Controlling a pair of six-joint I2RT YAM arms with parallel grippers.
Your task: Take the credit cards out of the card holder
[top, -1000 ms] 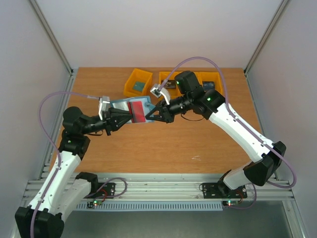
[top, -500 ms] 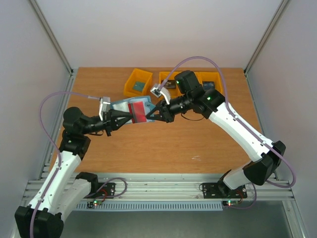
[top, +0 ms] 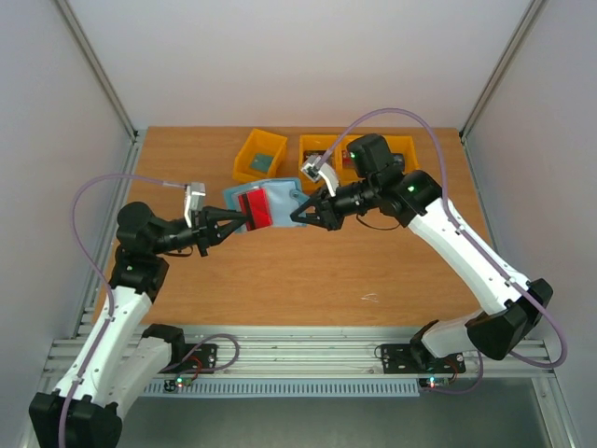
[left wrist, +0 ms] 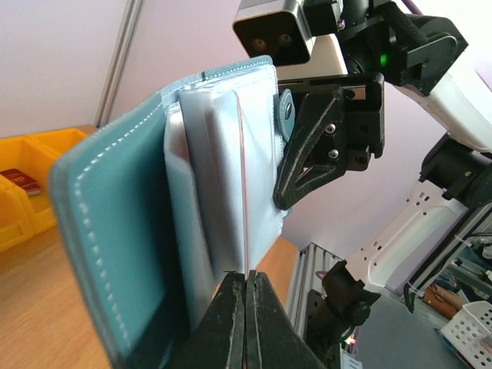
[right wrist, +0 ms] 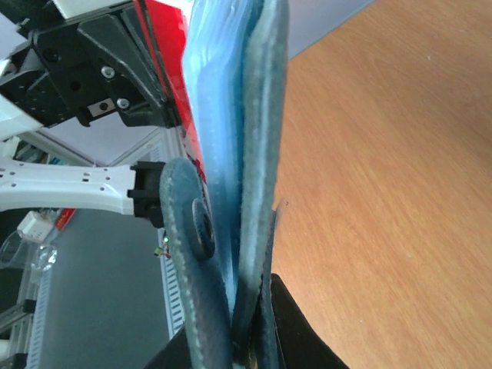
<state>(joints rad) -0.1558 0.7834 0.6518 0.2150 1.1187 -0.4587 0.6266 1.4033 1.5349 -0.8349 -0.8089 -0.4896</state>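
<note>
The card holder (top: 284, 198) is pinched at its edge by the right gripper (top: 299, 213), while the opposite left gripper (top: 237, 221) is clamped on the red credit card (top: 257, 211) at its tips, so extraction seems in hand, next needing a straight pull away.

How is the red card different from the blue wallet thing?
The red credit card is bright red and small; the card holder is slate-blue and bigger. The left fingers pinch the card's edge; the right fingers clamp the holder. Both are flat, and both are gripped.
</note>
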